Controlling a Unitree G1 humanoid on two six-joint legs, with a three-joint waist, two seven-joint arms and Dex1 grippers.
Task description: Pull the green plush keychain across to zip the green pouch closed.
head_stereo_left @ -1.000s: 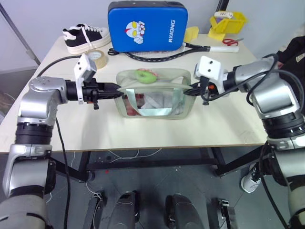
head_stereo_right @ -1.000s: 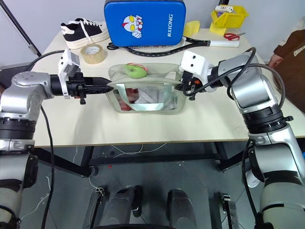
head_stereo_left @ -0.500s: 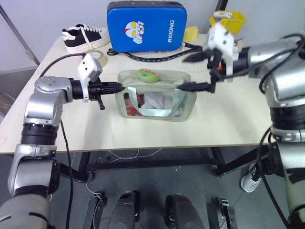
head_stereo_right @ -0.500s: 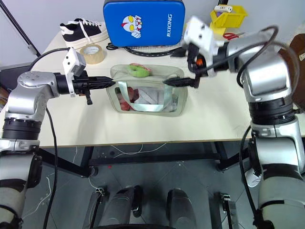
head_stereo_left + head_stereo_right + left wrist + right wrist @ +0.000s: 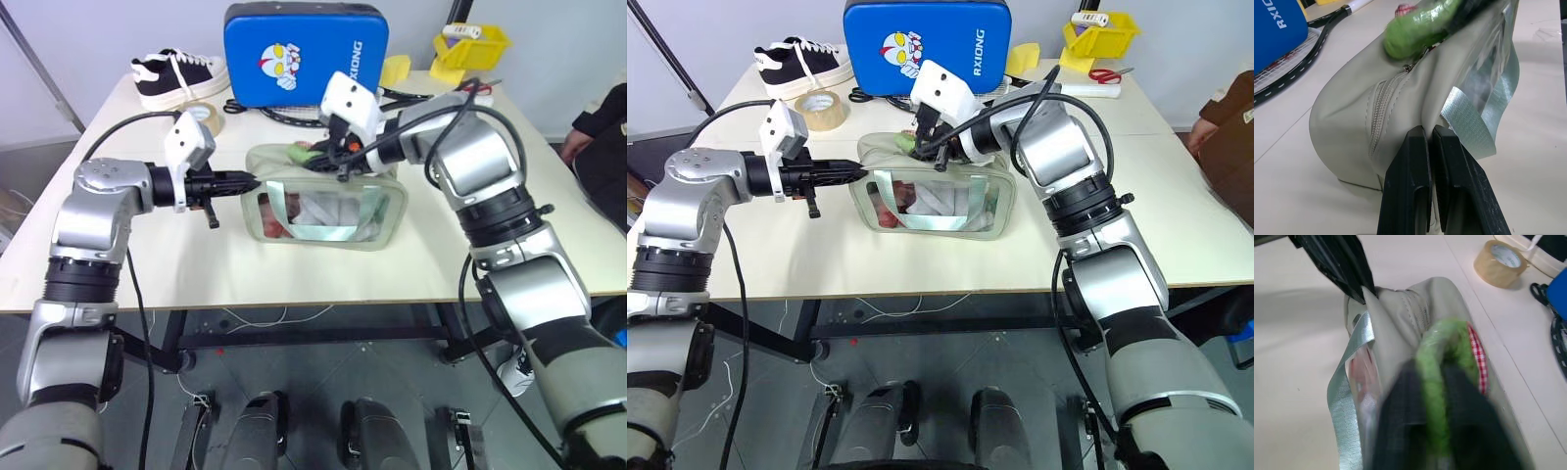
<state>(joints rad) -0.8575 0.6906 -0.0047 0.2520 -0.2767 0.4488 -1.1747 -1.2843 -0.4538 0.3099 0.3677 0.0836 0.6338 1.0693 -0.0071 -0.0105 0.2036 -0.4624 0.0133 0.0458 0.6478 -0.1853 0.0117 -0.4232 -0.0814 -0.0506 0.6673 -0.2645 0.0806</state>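
Two grippers: both closed on parts of the same bag.
Left gripper (image 5: pixel 1431 142): fingers pinched together on the fabric at the green pouch's (image 5: pixel 328 211) left end.
Right gripper (image 5: pixel 1432 382): fingers clamped around the green plush keychain (image 5: pixel 1434 357) at the pouch's top, near its left end.
Pouch position: upright, mid-table (image 5: pixel 294 274), clear window and one looped strap facing the robot.
Keychain detail: red-and-white checked patch on one side.
Blue padded case (image 5: pixel 304 51): behind the pouch, cartoon face, white lettering "RXIONG".
Tape roll (image 5: pixel 819 109): beside a black sneaker (image 5: pixel 803 61), rear left.
Yellow bin (image 5: pixel 472 44): rear right, red-handled scissors (image 5: pixel 1107 73) in front.
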